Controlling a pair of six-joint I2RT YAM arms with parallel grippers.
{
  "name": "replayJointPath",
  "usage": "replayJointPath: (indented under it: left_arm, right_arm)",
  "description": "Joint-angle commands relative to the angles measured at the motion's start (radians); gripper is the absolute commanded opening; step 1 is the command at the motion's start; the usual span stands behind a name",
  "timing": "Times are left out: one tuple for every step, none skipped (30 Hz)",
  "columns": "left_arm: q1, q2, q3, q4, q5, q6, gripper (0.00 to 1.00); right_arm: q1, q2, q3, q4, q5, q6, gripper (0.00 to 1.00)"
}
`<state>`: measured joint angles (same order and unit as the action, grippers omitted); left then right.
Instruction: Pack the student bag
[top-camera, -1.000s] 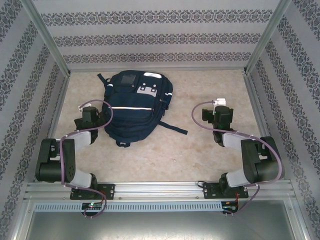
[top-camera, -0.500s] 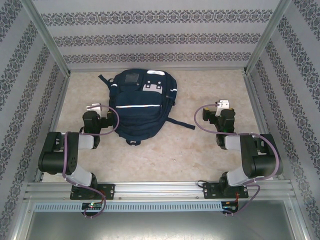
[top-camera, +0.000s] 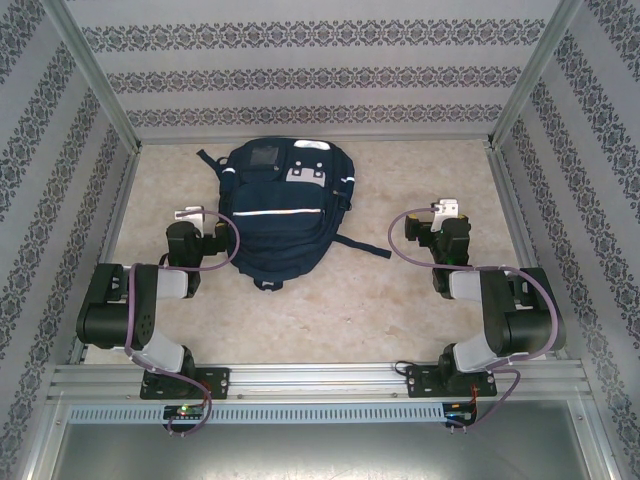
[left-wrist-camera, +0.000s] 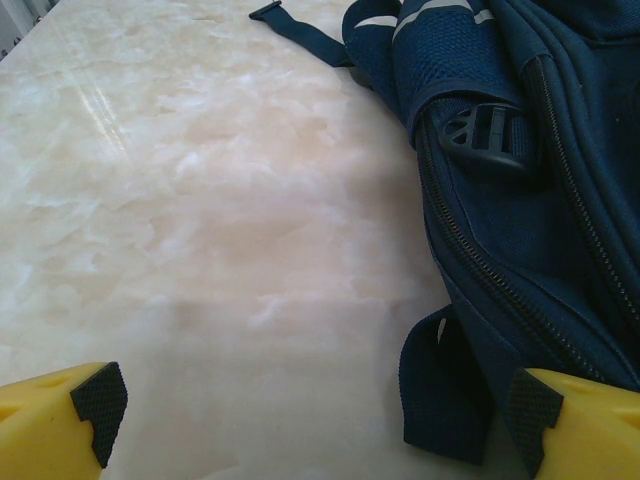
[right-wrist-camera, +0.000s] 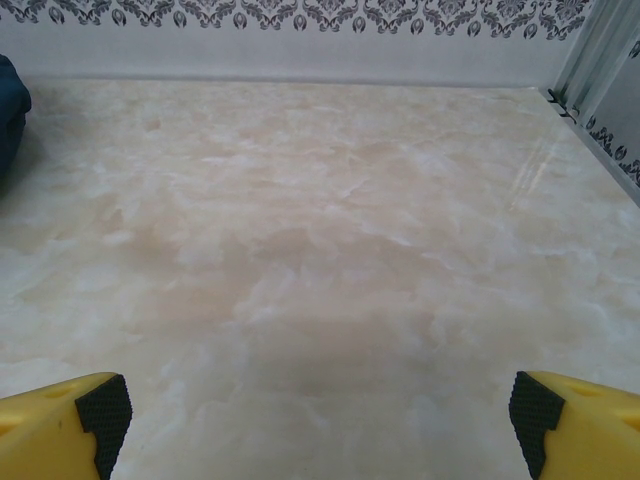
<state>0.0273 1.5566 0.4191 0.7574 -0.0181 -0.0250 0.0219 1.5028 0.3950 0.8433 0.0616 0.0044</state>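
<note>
The student bag (top-camera: 285, 215) lies zipped, slightly left of centre. The left gripper (left-wrist-camera: 315, 405) and the right gripper (right-wrist-camera: 315, 405) gape wide, holding nothing. Packing looks finished.

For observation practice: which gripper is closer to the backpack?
The left gripper: the student bag lies right beside it, while the right gripper stands well apart, facing the table.

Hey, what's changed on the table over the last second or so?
The student bag swung from tilted to lying straighter and slid a little to the right. The left gripper shifted slightly beside it, and the right gripper barely moved. Both stayed open and empty, and nothing moved in the last half second.
</note>
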Motion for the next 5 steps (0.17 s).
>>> replayJointPath:
  left_arm:
    - [-0.018, 0.004, 0.0, 0.063, 0.051, 0.022, 1.0]
    - [-0.018, 0.005, 0.0, 0.063, 0.051, 0.022, 1.0]
    - [-0.019, 0.004, 0.0, 0.064, 0.051, 0.022, 1.0]
    - [-0.018, 0.005, 0.0, 0.065, 0.051, 0.022, 1.0]
    - [-0.018, 0.005, 0.0, 0.065, 0.052, 0.022, 1.0]
  right_arm:
    - [-0.004, 0.001, -0.006, 0.036, -0.022, 0.02, 0.98]
    - [-0.002, 0.002, -0.006, 0.036, -0.022, 0.02, 0.98]
    - [-0.003, 0.002, -0.006, 0.036, -0.022, 0.02, 0.98]
    - [-0.004, 0.002, -0.006, 0.036, -0.022, 0.02, 0.98]
    - [-0.004, 0.001, -0.007, 0.036, -0.023, 0.02, 0.98]
